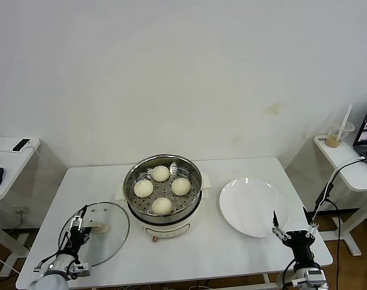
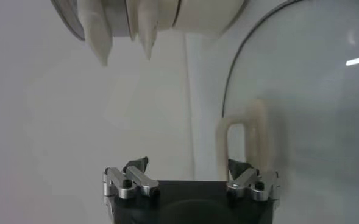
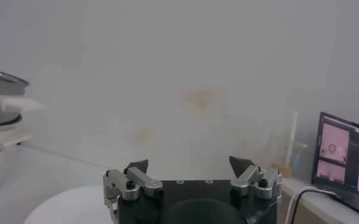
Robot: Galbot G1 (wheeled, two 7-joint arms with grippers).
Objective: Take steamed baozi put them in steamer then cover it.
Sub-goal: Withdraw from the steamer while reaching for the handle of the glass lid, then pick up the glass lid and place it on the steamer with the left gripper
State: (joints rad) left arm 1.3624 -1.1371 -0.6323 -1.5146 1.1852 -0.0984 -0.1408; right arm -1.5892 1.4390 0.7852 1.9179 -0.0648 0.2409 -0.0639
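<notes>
Several cream-white steamed baozi (image 1: 162,206) sit inside the shiny steamer (image 1: 191,194) on its white pot base at the table's centre. The cover (image 1: 113,238), a clear glass lid, lies flat on the table left of the steamer, its cream handle (image 1: 100,228) upward. My left gripper (image 1: 80,220) hovers over the lid just left of that handle, jaws open and empty. In the left wrist view the handle (image 2: 247,137) stands just ahead of one fingertip (image 2: 237,166) on the cover (image 2: 307,97). My right gripper (image 1: 292,229) waits open at the front right.
A flat white plate (image 1: 253,206) lies right of the steamer, beside my right gripper. A side table on the right carries a drink cup (image 1: 339,136) and a laptop (image 3: 345,159). Another side table stands at the far left (image 1: 8,158). A cable (image 1: 328,187) hangs at the right.
</notes>
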